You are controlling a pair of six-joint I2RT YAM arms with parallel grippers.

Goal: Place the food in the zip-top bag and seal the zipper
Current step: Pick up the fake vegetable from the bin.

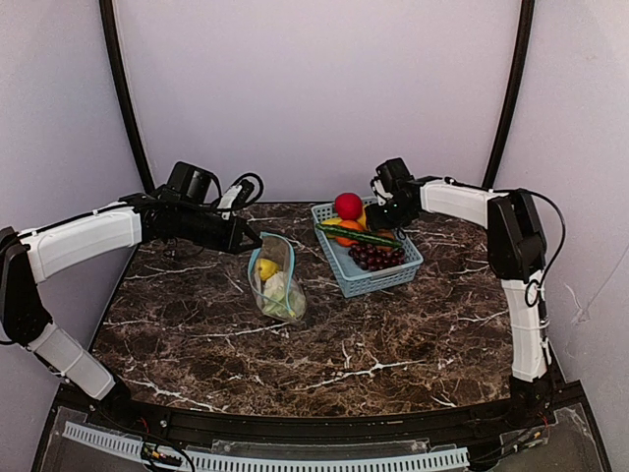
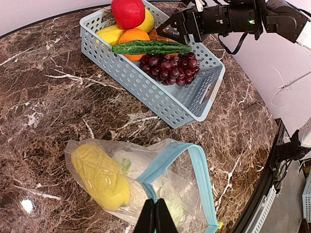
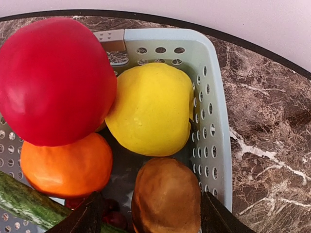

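1. The left gripper [image 2: 155, 208] is pressed together on the zipper [image 2: 167, 162], pinching the mouth edge of the zip-top bag [image 2: 194, 191]. My guess is it's propping the mouth open for loading.
2. That bag lies mid-scene on the tabletop [image 1: 393, 354], just left of the basket [image 2: 167, 104], with a lumpy yellow food, cauliflower [image 2: 132, 162] and a small green piece [image 2: 171, 206] already inside.
3. The right gripper [image 3: 150, 206] hangs spread over the basket's far end, fingers [image 3: 87, 218] either side of a brown food [image 3: 167, 194], probably lining up a pick.
4. Can't tell if they touch it, since the wrist view crops both. The green piece is blurry behind plastic.
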